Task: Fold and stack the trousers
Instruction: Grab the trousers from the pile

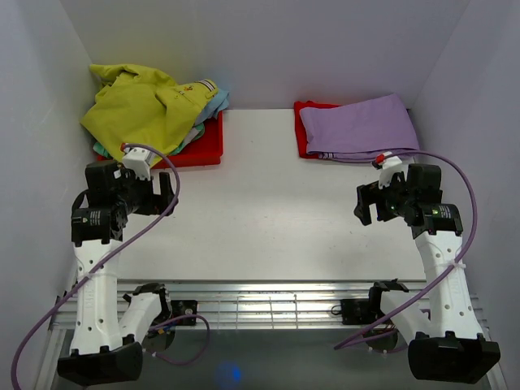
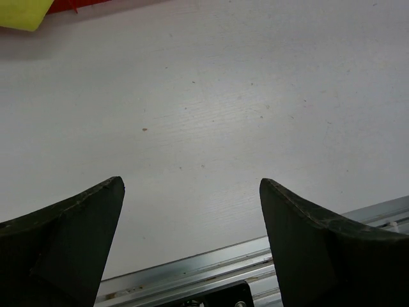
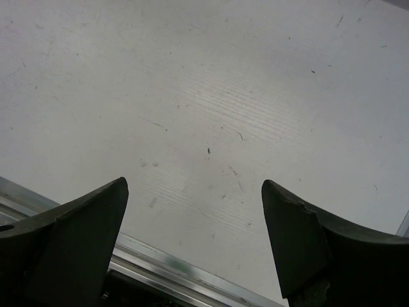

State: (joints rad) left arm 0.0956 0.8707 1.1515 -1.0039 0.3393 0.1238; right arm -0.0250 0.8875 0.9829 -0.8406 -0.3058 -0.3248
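The chartreuse-yellow trousers (image 1: 142,106) lie crumpled on top of a heap of clothes at the back left of the white table (image 1: 260,219). One yellow corner of the trousers (image 2: 19,13) shows at the top left of the left wrist view. My left gripper (image 1: 165,195) hovers open over bare table just in front of that heap, nothing between its fingers (image 2: 83,224). My right gripper (image 1: 367,205) is open too, over bare table at the right, and its fingers (image 3: 300,230) hold nothing.
The heap rests on a red tray (image 1: 203,146), with light blue and patterned garments (image 1: 207,93) under the trousers. A folded lilac-purple garment (image 1: 361,126) lies on a second red tray (image 1: 302,138) at the back right. White walls enclose three sides; a metal rail (image 1: 268,305) runs along the near edge.
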